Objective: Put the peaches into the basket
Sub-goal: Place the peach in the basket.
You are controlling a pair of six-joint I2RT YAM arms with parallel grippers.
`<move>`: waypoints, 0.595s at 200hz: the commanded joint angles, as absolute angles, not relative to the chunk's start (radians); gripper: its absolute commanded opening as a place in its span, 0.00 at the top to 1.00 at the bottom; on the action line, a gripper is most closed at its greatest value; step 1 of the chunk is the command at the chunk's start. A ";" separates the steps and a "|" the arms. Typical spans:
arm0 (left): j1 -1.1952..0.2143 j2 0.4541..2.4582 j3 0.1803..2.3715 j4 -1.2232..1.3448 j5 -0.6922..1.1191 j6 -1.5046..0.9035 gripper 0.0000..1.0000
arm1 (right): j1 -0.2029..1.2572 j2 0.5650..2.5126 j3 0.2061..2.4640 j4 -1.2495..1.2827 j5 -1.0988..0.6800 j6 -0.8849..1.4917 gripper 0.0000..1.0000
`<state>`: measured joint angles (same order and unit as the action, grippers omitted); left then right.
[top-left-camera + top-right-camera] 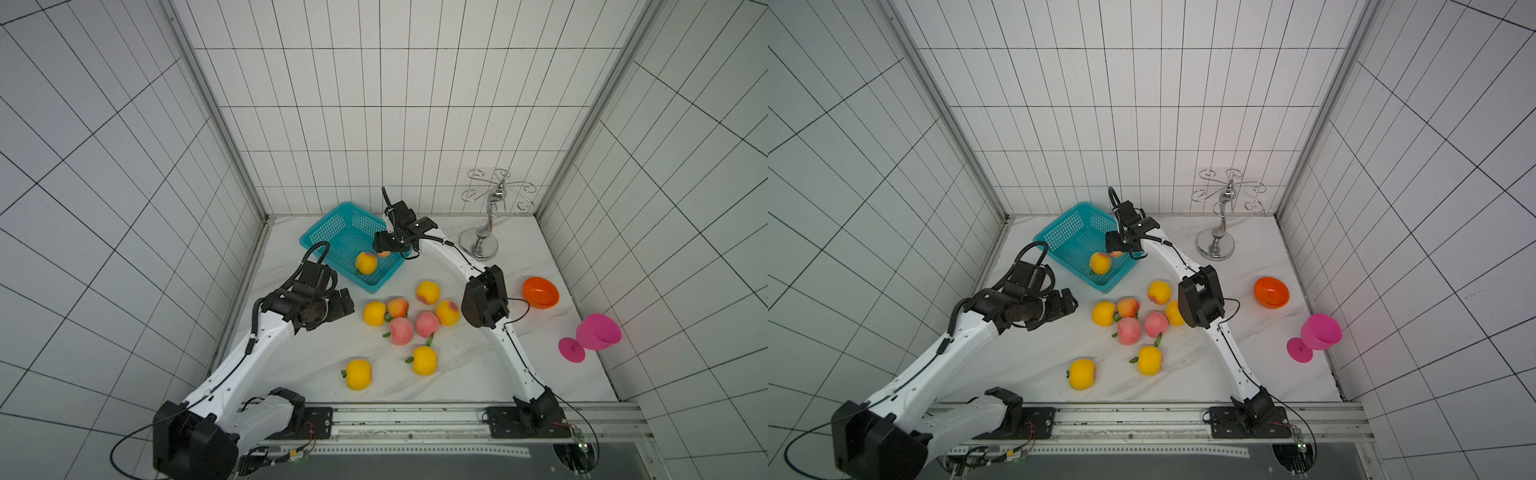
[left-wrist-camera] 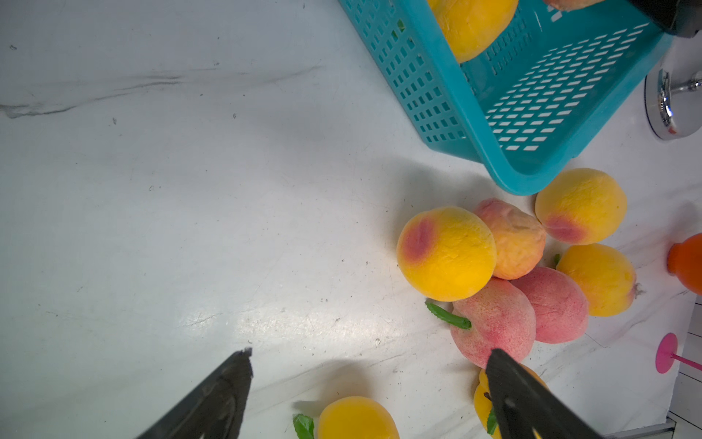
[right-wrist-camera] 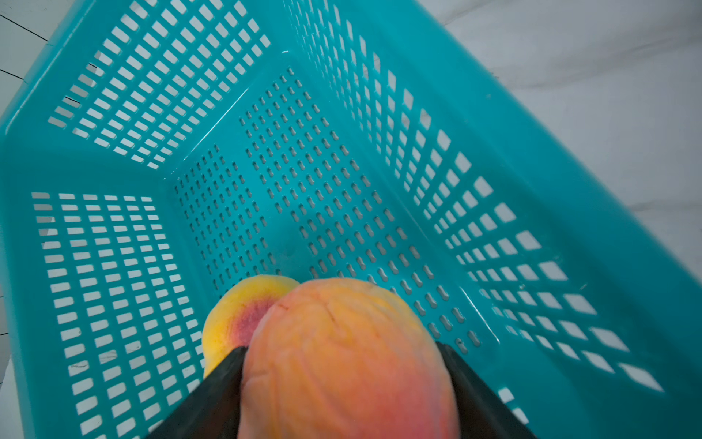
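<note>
Low in the right wrist view, your right gripper (image 3: 342,346) lets go of a wrinkled pink-orange peach (image 3: 334,384) over the teal basket (image 3: 532,190); your left gripper (image 2: 370,351) stands apart.

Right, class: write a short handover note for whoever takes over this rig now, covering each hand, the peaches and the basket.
Left hand: open, empty, above the table beside the peach cluster.
Right hand: letting go of a pink-orange peach, over the basket.
Done: one yellow peach lies in the basket.
To do: drop the held peach in, then move the eight peaches on the table, six clustered, two apart.
</note>
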<state>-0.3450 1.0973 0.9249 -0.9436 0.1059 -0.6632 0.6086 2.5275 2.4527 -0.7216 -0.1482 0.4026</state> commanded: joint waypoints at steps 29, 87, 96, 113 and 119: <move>-0.341 1.077 0.909 -0.940 0.101 -0.687 0.05 | 0.601 2.520 2.476 -0.773 -0.158 0.393 0.22; -0.339 1.059 0.901 -0.939 0.106 -0.696 0.05 | 0.595 2.519 2.468 -0.774 -0.168 0.391 0.20; -0.340 1.062 0.900 -0.939 0.105 -0.696 0.05 | 0.595 2.518 2.468 -0.773 -0.169 0.390 0.20; -0.341 1.066 0.900 -0.935 0.107 -0.695 0.05 | 0.593 2.514 2.468 -0.774 -0.169 0.390 0.20; -0.340 1.066 0.902 -0.935 0.109 -0.696 0.05 | 0.592 2.513 2.466 -0.773 -0.169 0.388 0.20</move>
